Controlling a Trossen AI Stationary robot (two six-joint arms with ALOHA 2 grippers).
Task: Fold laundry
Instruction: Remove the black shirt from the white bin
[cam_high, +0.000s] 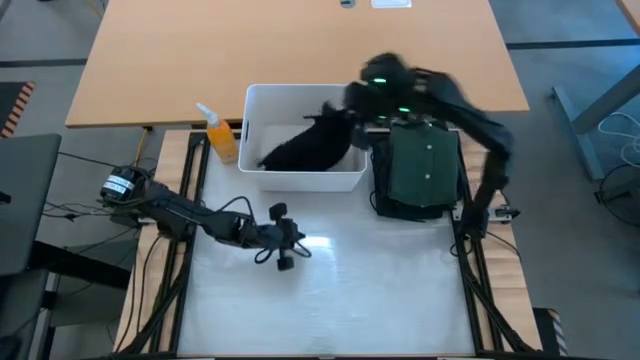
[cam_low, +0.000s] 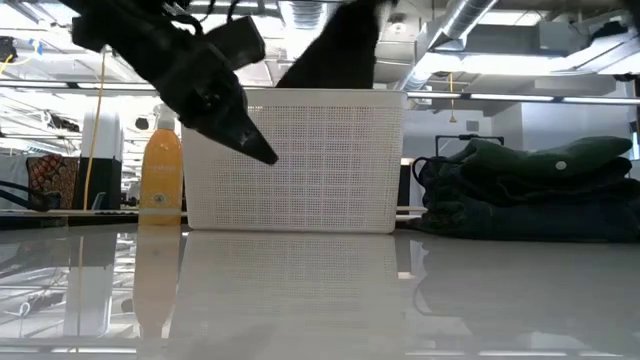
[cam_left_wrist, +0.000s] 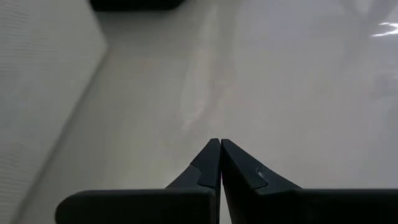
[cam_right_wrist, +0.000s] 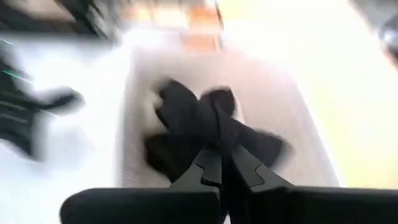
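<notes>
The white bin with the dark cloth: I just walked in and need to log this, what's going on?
The right claw is shut on a black garment, lifting it out of the white bin. Beside the bin lies a folded stack with a dark green shirt on top. The left claw waits shut over the bare table.

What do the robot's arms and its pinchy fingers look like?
Both arms are dark, nearly black, built from chunky jointed pieces. The left arm has thin black cables looping beside it and a round silver part at its base. The right arm shows small green lights near its wrist. Each gripper has two flat, dark fingers tapering to pointed tips.
</notes>
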